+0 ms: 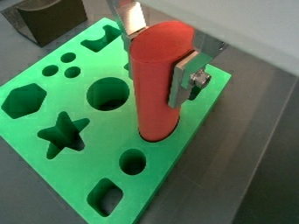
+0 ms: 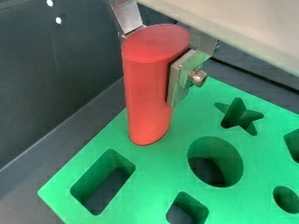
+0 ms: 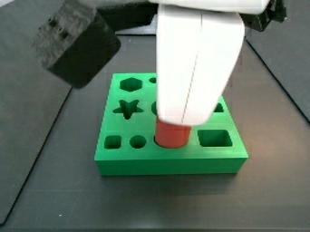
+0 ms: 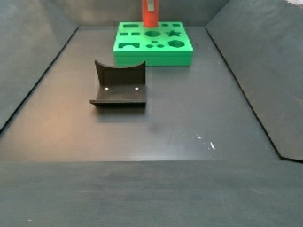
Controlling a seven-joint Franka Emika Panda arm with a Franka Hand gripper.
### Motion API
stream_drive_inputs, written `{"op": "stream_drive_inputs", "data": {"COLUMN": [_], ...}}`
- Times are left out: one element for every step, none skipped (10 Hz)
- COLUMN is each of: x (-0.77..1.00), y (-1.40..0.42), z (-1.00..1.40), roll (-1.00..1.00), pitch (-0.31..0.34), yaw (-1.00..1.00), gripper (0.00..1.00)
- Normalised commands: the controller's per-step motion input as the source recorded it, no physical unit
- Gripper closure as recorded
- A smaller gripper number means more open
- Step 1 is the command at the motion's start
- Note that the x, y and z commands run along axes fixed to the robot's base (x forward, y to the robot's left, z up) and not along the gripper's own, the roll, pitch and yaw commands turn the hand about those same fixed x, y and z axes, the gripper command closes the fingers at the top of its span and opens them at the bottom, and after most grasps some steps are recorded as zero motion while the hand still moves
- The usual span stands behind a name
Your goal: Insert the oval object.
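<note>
Gripper (image 1: 162, 54) above the green block (image 1: 47, 166), jaws clenched on the red peg (image 1: 159, 83), one silver finger (image 1: 190, 77) flat against its side in both wrist views. Peg upright, lower end down at the block's top face; in a wrist view (image 2: 149, 87) it stands near the block's edge beside the oval hole (image 2: 214, 160), and whether the tip has entered any hole cannot be told. In a side view the peg's lower end (image 3: 172, 135) shows under the white gripper body, near the block's front edge. Block carries star, hexagon, round and rectangular holes. Far side view: block (image 4: 154, 46) at the back of the dark bench (image 4: 178, 168), peg (image 4: 149, 12) rising from it; the fixture (image 4: 120, 84) stands nearer, well apart from the block.
</note>
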Motion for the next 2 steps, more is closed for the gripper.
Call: {"op": "stream_drive_inputs", "data": {"x": [0.00, 0.00], "y": [-0.09, 0.00], "z": [-0.23, 0.00], "roll": [0.10, 0.00], "pitch": [-0.004, 0.000], "yaw": [0.00, 0.00], "gripper": [1.00, 1.00]}}
